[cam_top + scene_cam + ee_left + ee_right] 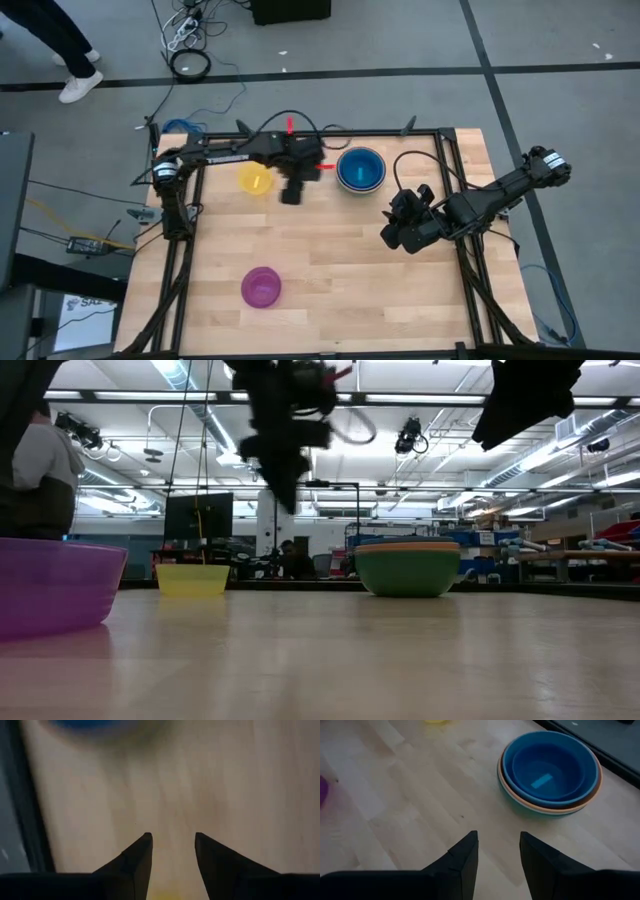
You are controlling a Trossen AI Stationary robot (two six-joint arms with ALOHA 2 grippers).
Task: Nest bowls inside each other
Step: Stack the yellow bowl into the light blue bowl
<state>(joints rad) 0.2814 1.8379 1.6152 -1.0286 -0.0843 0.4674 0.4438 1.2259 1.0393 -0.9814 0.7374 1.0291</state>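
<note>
A stack of nested bowls (pixel 360 170) stands on its base at the table's far middle. It is green outside (pixel 408 572) with an orange rim, and blue shows inside (pixel 550 767). A yellow bowl (pixel 255 180) stands alone to the stack's left. A purple bowl (pixel 261 287) stands near the front edge. My left gripper (pixel 292 192) hangs open above the bare wood between the yellow bowl and the stack, with nothing between its fingers (pixel 172 837). My right gripper (pixel 400 235) hovers open to the right of the stack, pointing toward it (pixel 498 835).
A black frame rail (pixel 330 133) runs along the table's far edge and down both sides. Bare wood (pixel 380 290) lies across the table's middle and near right. Cables (pixel 190 62) and a person's shoe (pixel 80 87) are on the floor beyond the table.
</note>
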